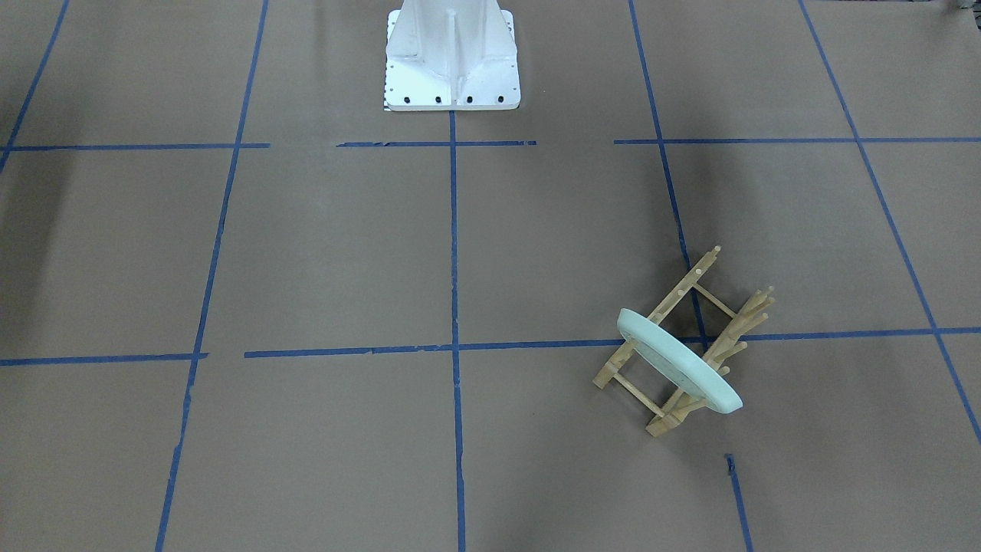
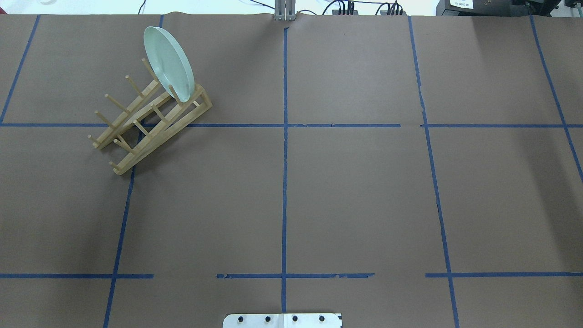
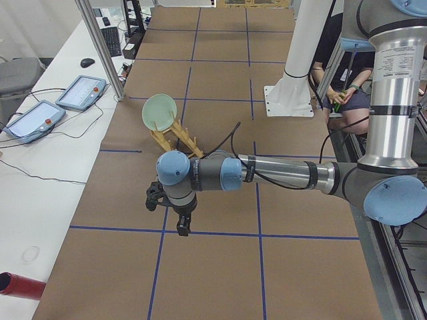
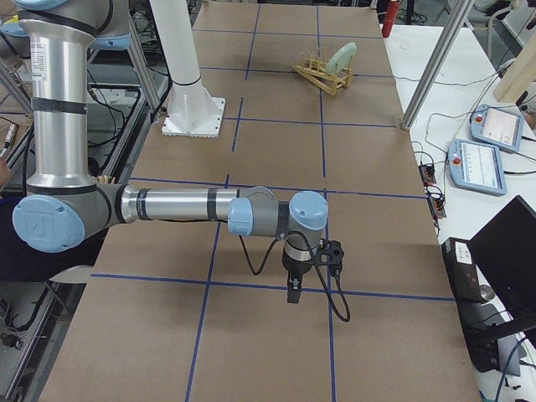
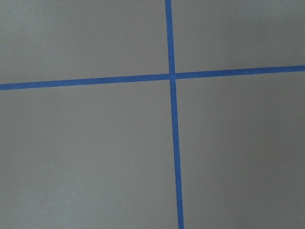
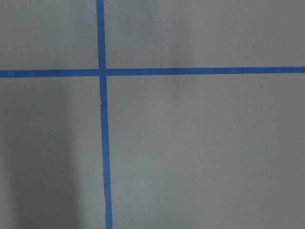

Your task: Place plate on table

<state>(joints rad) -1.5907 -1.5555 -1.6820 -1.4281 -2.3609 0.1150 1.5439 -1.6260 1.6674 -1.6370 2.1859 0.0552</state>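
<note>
Robotics lab, tape-gridded table [image 2: 364,191], teach pendants [image 4: 479,165], loose cables [image 2: 339,6]

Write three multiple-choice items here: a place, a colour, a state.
1. On which part of the table does the wooden rack stand? A. the robot's left B. the robot's right C. dead centre
2. The plate has which colour? A. red B. pale mint green C. black
3. The plate: A. lies flat on the table B. stands on edge in the rack C. lies upside down
Key: 1 A, the overhead view shows the rack in its left half; 2 B, it looks pale green there; 3 B, it stands tilted at the rack's far end.
</note>
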